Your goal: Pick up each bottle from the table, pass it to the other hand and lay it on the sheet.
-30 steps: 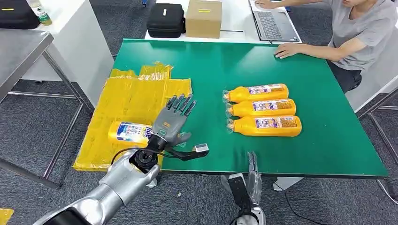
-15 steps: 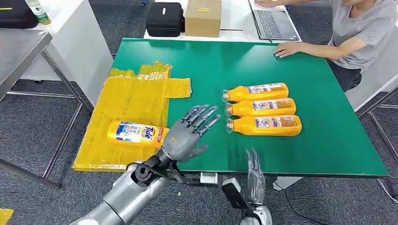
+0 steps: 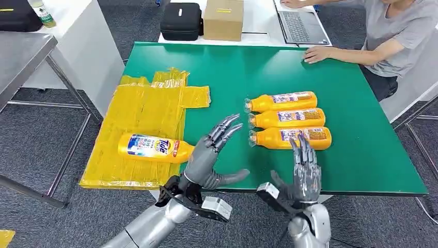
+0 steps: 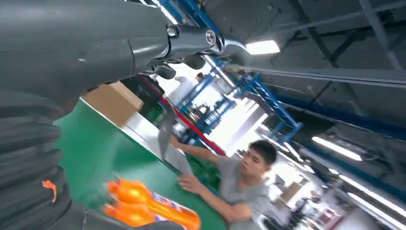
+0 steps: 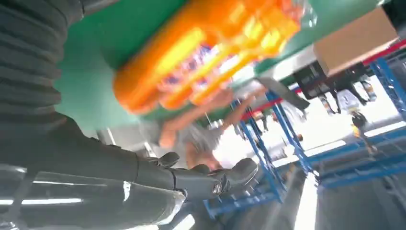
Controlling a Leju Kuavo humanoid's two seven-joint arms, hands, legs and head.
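Head view: both hands hover over the near edge of the green table (image 3: 361, 155), fingers spread and holding nothing — the left hand (image 3: 209, 155) just right of the yellow sheet (image 3: 139, 106), the right hand (image 3: 302, 173) in front of the nearest orange bottle (image 3: 292, 138). Three orange bottles lie side by side right of centre; a Tide bottle (image 3: 152, 148) rests on the sheet's near part.

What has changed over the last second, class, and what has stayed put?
The left hand has drawn away from the Tide bottle lying on the yellow sheet, swinging right, open and empty. The right hand has risen from below the table edge toward the nearest orange bottle, open too. All the bottles, the sheet and the seated person stayed as they were.
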